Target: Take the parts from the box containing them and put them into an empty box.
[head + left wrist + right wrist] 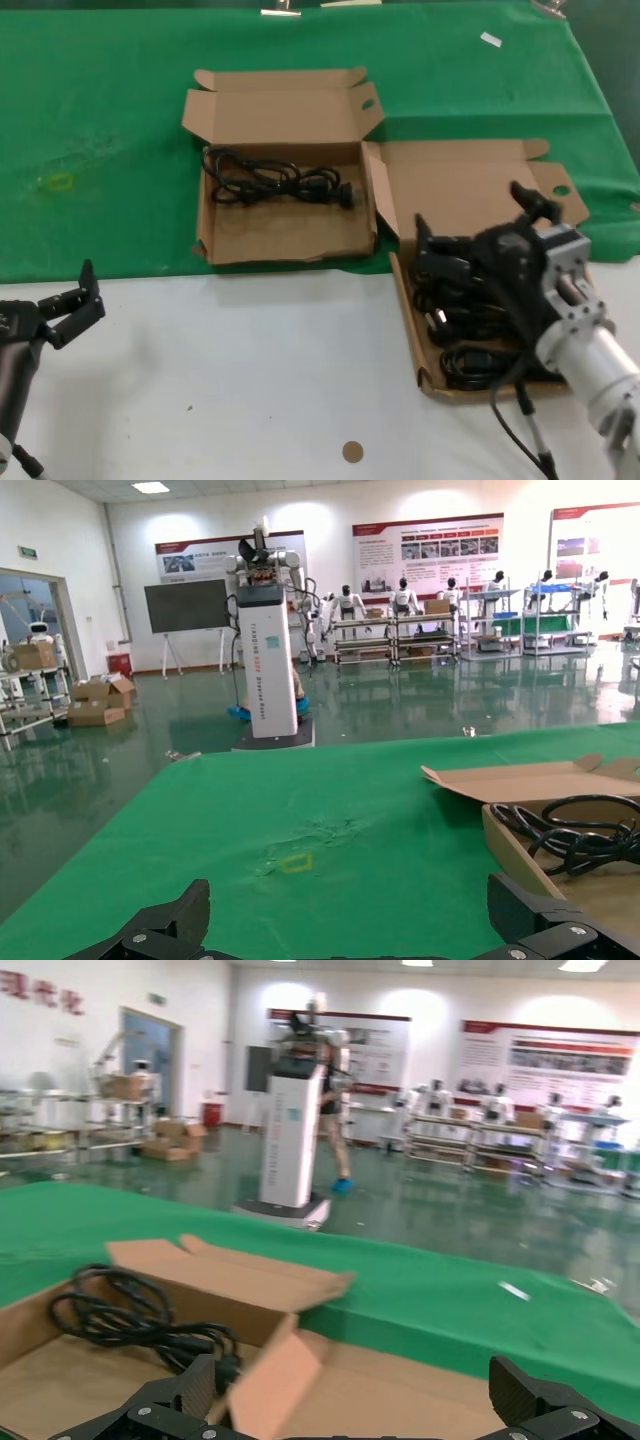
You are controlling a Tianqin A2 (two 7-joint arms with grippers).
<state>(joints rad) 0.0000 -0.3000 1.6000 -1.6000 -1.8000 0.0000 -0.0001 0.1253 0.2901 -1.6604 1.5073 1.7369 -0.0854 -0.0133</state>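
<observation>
The box with low splayed walls (407, 300) sits at the right, and several black cord bundles (470, 325) lie in it. My right gripper (476, 228) hangs over its far half, open and empty; in the right wrist view (350, 1395) its jaws stand wide apart over that box's lid (420, 1390). The straight-walled box (290, 238) with the ear-flap lid is at the centre left and holds one cord bundle (278, 183), which also shows in the right wrist view (130, 1315) and the left wrist view (575, 835). My left gripper (78, 302) is open and empty at the lower left.
A green cloth (100, 130) covers the far half of the table, and the near half is white (250, 380). A small brown disc (352, 452) lies near the front edge. The two boxes stand side by side, almost touching.
</observation>
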